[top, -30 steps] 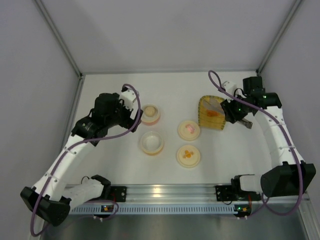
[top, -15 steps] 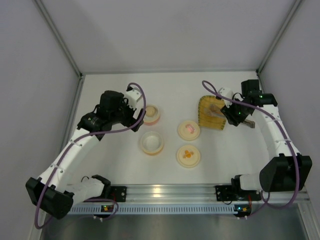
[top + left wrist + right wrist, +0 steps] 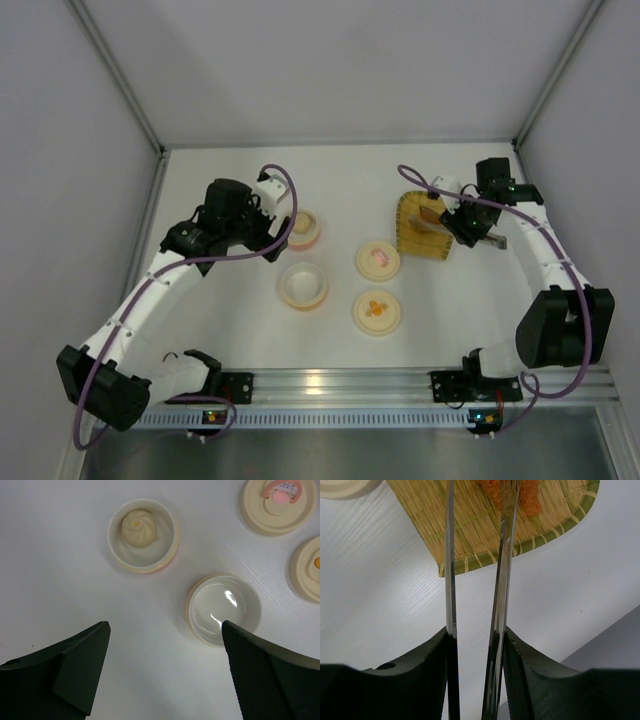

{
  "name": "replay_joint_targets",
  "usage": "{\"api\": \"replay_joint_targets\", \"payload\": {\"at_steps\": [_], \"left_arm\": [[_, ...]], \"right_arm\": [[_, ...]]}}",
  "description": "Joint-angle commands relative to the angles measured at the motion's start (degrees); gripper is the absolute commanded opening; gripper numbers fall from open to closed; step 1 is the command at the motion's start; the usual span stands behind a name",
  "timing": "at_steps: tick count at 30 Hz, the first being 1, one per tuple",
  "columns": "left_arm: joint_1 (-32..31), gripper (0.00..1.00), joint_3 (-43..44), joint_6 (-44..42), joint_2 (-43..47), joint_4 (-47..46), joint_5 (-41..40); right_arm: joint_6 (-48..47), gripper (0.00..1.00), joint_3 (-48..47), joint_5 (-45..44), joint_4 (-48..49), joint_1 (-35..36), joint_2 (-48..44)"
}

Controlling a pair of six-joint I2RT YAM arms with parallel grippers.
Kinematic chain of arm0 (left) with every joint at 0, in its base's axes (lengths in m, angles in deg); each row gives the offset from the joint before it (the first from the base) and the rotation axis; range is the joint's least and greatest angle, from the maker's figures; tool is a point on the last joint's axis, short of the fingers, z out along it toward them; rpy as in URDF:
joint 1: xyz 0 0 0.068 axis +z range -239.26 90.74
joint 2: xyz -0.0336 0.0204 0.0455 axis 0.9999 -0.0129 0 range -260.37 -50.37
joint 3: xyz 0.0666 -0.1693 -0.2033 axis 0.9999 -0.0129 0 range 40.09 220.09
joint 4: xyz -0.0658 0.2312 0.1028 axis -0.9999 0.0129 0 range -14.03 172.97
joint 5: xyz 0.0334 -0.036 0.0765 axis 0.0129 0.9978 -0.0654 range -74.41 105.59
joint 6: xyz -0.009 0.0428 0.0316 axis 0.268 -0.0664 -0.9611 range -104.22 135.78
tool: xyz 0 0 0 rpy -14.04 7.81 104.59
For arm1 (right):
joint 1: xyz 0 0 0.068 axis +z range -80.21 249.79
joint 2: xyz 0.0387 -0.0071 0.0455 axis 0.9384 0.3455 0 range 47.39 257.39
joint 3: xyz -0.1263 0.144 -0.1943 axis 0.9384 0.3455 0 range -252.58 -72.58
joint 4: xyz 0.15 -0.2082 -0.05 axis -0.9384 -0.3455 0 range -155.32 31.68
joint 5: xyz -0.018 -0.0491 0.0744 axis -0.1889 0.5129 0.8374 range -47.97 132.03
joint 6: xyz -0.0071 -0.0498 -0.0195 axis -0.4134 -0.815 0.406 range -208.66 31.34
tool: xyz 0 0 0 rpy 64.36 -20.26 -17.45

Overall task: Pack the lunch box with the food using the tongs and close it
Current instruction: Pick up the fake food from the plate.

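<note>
My right gripper (image 3: 476, 632) is shut on the tongs (image 3: 503, 565). Their two metal arms reach out over the yellow woven tray (image 3: 470, 535), and their tips are cut off at the top of the right wrist view. An orange chunk of food (image 3: 530, 497) lies on the tray beside the right tong arm. The pale round ball (image 3: 140, 527) sits in a cream lunch box bowl (image 3: 167, 550). A second bowl (image 3: 224, 609) holds nothing. My left gripper (image 3: 165, 630) hangs open above the table to the left of the two bowls.
Two flat cream lids lie right of the bowls, one with a pink mark (image 3: 378, 260) and one with orange marks (image 3: 378, 312). The tray (image 3: 415, 240) lies at the back right, close to the right wall. The arm bases and a metal rail (image 3: 340, 385) line the near edge.
My left gripper has moved back and to the right, nearer the bowl with the ball. My right gripper with the tongs has moved down toward the tray.
</note>
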Motion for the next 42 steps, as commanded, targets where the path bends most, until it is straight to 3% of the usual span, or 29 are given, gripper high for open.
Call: {"api": "replay_joint_targets", "payload": {"at_steps": [1,25,42], "left_arm": [[0.38,0.98,2.6,-0.45,-0.56,-2.01,-0.19],[0.38,0.98,3.39,-0.8,-2.23,-2.53,-0.1],[0.29,0.98,3.83,-1.15,-2.32,-3.15,-0.27]], "right_arm": [[-2.33,0.42,0.92,-0.75,5.5,-0.97,0.62],[-4.09,0.44,1.72,0.57,6.47,-3.34,4.57],[-4.89,0.07,-0.21,1.36,1.64,-3.34,0.97]]}}
